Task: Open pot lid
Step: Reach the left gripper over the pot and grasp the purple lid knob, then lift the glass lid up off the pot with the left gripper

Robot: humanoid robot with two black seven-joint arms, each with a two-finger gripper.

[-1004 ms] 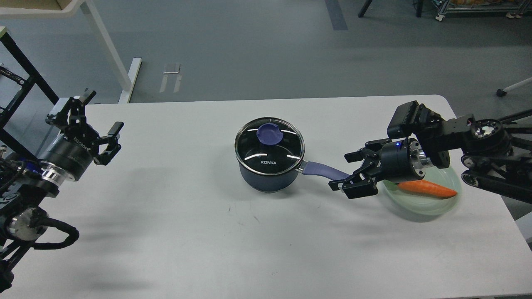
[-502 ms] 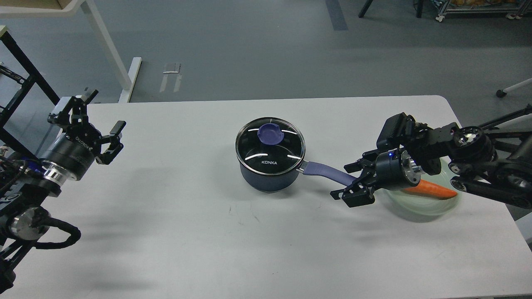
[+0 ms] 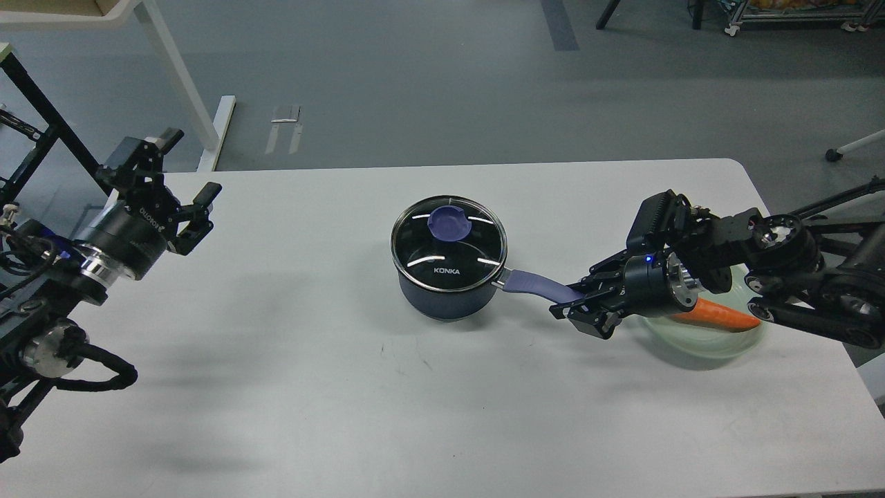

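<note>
A dark blue pot stands mid-table with a glass lid on it. The lid has a blue knob. The pot's purple handle points right. My right gripper is shut on the far end of that handle. My left gripper is open and empty, held above the table's far left, well away from the pot.
A pale green plate with an orange carrot lies at the right, under my right arm. The white table has its front and left parts bare. A white table leg and a black frame stand beyond the far left edge.
My right gripper moved down over the end of the pot handle and closed on it. My left gripper rose and shifted slightly right, staying open.
</note>
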